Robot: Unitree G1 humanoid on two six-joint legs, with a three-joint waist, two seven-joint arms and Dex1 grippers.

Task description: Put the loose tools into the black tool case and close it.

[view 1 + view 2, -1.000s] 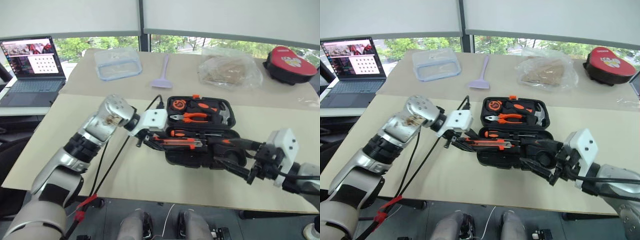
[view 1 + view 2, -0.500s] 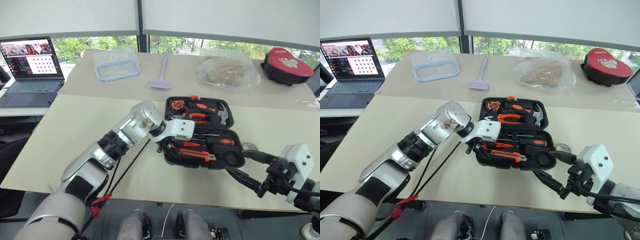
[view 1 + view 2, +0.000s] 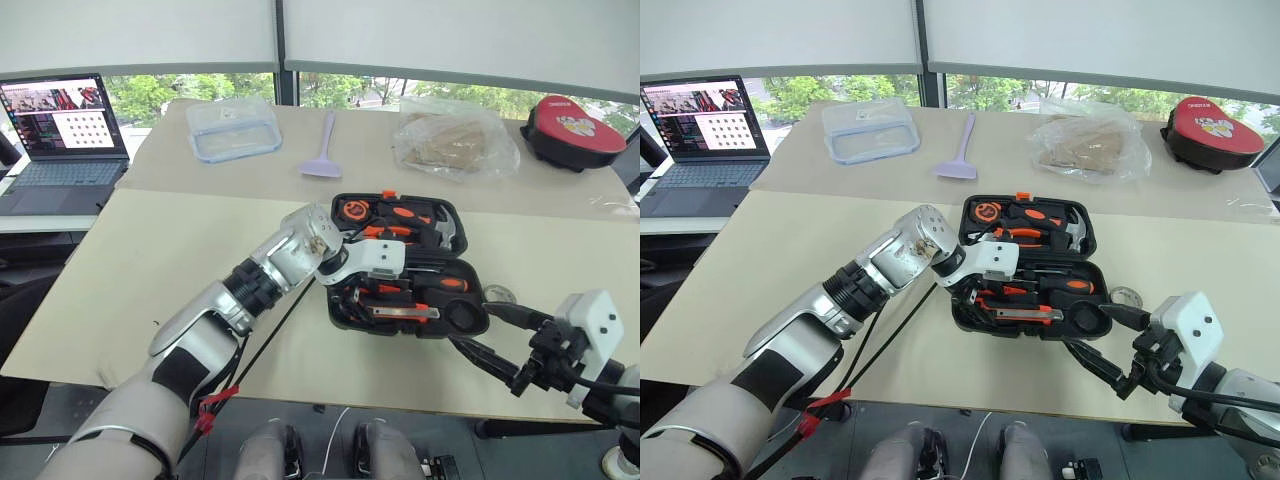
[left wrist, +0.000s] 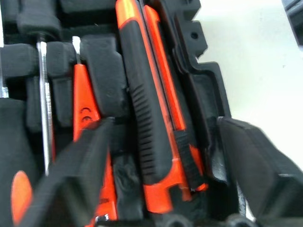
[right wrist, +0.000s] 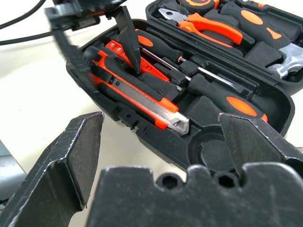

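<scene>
**benchrat:** Beige surface (image 3: 180, 260) by the windows, blinds half down. Laptop (image 3: 65, 140) on a side desk at the robot's left. Far side of the surface, left to right: clear lidded container (image 3: 235, 127), lilac spatula (image 3: 325, 150), crinkly plastic bag (image 3: 458, 140), round case w/ red lid (image 3: 575, 125). Black tool case (image 3: 345, 315) sits mid-surface, lid wide open and lying flat on the far side.

**torx_fan:** what's in it atm?

**benchrat:** Lid half has pliers (image 3: 395, 232), a tape measure and a hammer head. Near half: utility knife (image 5: 137, 97) lying in its long slot along the front edge, blade tip pointing twd the round recess. Slim orange screwdriver (image 5: 124, 51) right next to it, one slot further in. Two black-and-orange screwdrivers (image 5: 236, 104) in slots behind that. Small clear-ish ring thing (image 3: 497, 295) on the surface just right of the case, can't tell what it is tbh.

**torx_fan:** and the arms?

**benchrat:** Left gripper (image 4: 161, 156) is down over the near half of the case, jaws spread wide w/ the knife handle lying betw them, not pinched. One finger (image 4: 80, 175) sits over the orange screwdriver side, other one by the case's front wall. Right gripper (image 3: 490, 335) hovers just off the case's right front corner, jaws released, nothing in them.
</scene>
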